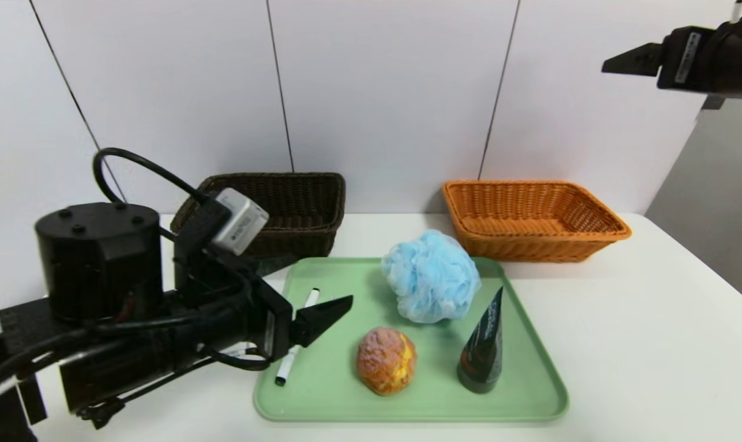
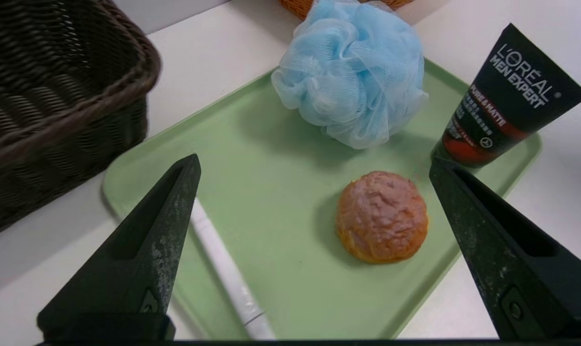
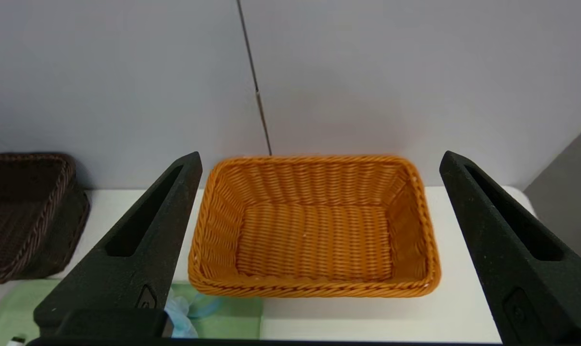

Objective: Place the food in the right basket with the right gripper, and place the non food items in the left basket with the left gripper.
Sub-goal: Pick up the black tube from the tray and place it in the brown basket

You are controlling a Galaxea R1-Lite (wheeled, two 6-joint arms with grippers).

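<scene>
Two claws are spread wide and empty; the left claw [image 2: 314,166], above the tray's [image 1: 408,415] left edge, may nudge the bun [image 2: 382,217] while reaching for the marker [image 2: 230,269]; the right claw [image 3: 322,158] is parked high beyond the tabletop's [image 1: 641,344] far right corner.

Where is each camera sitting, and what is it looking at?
Head view: on the robot's head, looking forward and down at the green plastic tray; both black arms show.
Left wrist view: on the left arm, looking down at the round brown bun; the open black left gripper shows.
Right wrist view: on the right arm, raised at the right, facing the orange wicker basket; the open black right gripper shows.
Both wrist views share the dark brown wicker basket and blue mesh puff.
</scene>
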